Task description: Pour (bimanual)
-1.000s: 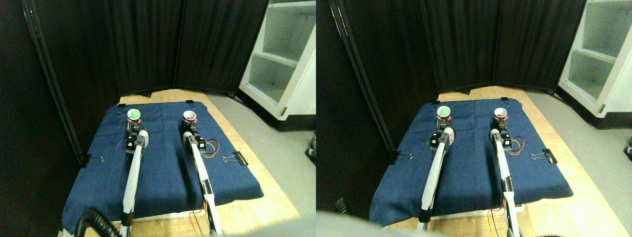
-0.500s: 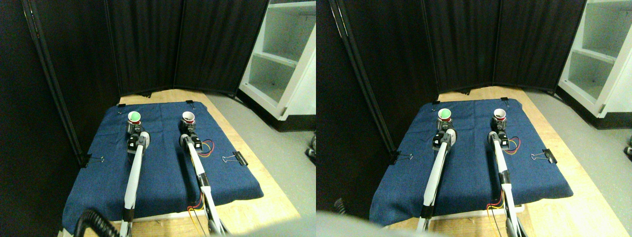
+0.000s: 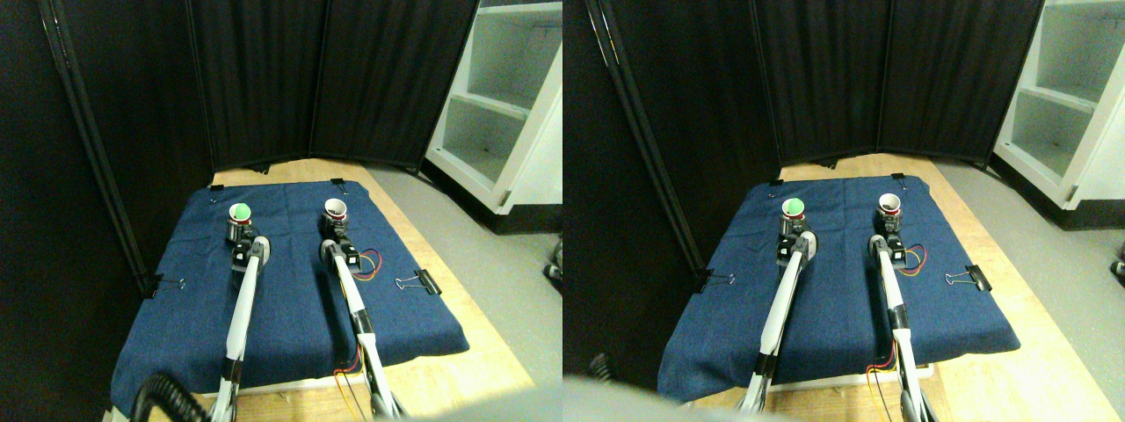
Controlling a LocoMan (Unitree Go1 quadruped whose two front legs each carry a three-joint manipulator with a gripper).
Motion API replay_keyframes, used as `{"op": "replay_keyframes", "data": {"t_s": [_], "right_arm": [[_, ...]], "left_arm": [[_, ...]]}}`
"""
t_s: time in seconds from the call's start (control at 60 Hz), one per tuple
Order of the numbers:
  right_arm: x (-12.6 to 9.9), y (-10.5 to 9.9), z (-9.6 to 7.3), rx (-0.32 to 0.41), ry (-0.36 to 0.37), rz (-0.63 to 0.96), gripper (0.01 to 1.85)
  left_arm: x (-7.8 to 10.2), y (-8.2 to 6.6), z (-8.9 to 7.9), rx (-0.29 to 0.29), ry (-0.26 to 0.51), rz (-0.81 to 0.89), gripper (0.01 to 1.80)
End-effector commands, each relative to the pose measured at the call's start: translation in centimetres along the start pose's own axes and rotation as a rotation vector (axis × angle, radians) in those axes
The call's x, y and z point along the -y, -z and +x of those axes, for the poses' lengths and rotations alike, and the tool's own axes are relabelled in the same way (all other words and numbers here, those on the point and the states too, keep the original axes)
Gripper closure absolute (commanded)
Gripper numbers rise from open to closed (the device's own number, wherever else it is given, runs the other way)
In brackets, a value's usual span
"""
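Two cups on the blue cloth, a tool at each.
Stereo pair view: the left tool [image 3: 237, 236] meets the green-filled cup [image 3: 239, 214]; the right tool [image 3: 335, 229] meets the white cup [image 3: 335, 209]. Whether either tool is clamped, I cannot tell. Both cups stand upright on the blue cloth [image 3: 290, 299].

Two cups stand side by side toward the back of a cloth [image 3: 290, 299], one cup [image 3: 239, 213] left of the other cup [image 3: 335, 208], with a binder clip [image 3: 422, 282] at the cloth's right edge.
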Motion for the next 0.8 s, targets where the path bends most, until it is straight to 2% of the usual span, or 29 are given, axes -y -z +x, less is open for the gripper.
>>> {"op": "replay_keyframes", "data": {"t_s": [0.017, 0.217, 0.233, 0.25, 0.3, 0.317, 0.35, 0.367, 0.417, 0.433, 0.483, 0.5, 0.55, 0.583, 0.633, 0.65, 0.717, 0.8], "right_arm": [[0.0, 0.2, -0.2, -0.001, 0.008, -0.014, 1.53], [-0.1, 0.1, -0.5, 0.004, 0.018, -0.004, 1.53], [-0.1, 0.1, -0.7, 0.004, 0.026, 0.011, 1.53], [-0.1, 0.1, -0.7, 0.004, 0.026, 0.011, 1.53], [-0.1, 0.1, -0.7, -0.001, 0.025, 0.008, 1.53], [-0.1, 0.1, -0.8, -0.001, 0.027, 0.007, 1.53], [-0.1, 0.1, -0.9, 0.008, 0.033, 0.008, 1.53], [-0.1, 0.1, -0.9, 0.008, 0.033, 0.008, 1.53], [-0.1, 0.1, -1.0, -0.012, 0.051, 0.049, 1.51], [-0.1, 0.1, -1.0, -0.013, 0.054, 0.057, 1.50], [-0.1, 0.1, -1.1, -0.027, 0.066, 0.080, 1.35], [-0.1, 0.1, -1.1, -0.027, 0.066, 0.080, 1.35], [-0.1, 0.1, -1.1, -0.056, 0.078, 0.080, 1.03], [-0.1, 0.1, -1.1, -0.092, 0.092, 0.063, 0.71], [-0.1, 0.0, -1.2, -0.117, 0.113, 0.095, 0.39], [-0.1, 0.0, -1.2, -0.117, 0.113, 0.095, 0.39], [0.0, 0.0, -1.2, -0.132, 0.109, 0.100, 0.18], [0.0, -0.1, -1.2, -0.144, 0.109, 0.101, 0.17]], "left_arm": [[0.4, 0.4, 0.1, 0.012, 0.021, 0.001, 1.48], [0.3, 0.5, -0.2, 0.005, -0.002, 0.037, 1.48], [0.3, 0.5, -0.4, 0.005, -0.016, 0.059, 1.41], [0.3, 0.5, -0.4, 0.005, -0.016, 0.059, 1.41], [0.3, 0.4, -0.6, -0.014, -0.041, 0.088, 1.07], [0.2, 0.4, -0.6, -0.027, -0.052, 0.098, 0.88], [0.3, 0.4, -0.7, -0.034, -0.078, 0.099, 0.69], [0.3, 0.4, -0.7, -0.034, -0.078, 0.099, 0.69], [0.3, 0.5, -0.9, -0.056, -0.095, 0.109, 0.42], [0.3, 0.5, -0.9, -0.060, -0.098, 0.117, 0.38], [0.4, 0.5, -1.0, -0.080, -0.103, 0.127, 0.30], [0.4, 0.5, -1.0, -0.080, -0.103, 0.127, 0.30], [0.4, 0.5, -0.9, -0.085, -0.097, 0.167, 0.21], [0.4, 0.4, -0.8, -0.098, -0.097, 0.203, 0.13], [0.5, 0.4, -0.8, -0.101, -0.094, 0.231, 0.06], [0.5, 0.4, -0.8, -0.101, -0.094, 0.231, 0.06], [0.5, 0.3, -0.8, -0.109, -0.088, 0.225, 0.02], [0.4, 0.1, -1.0, -0.101, -0.079, 0.223, 0.04]]}}
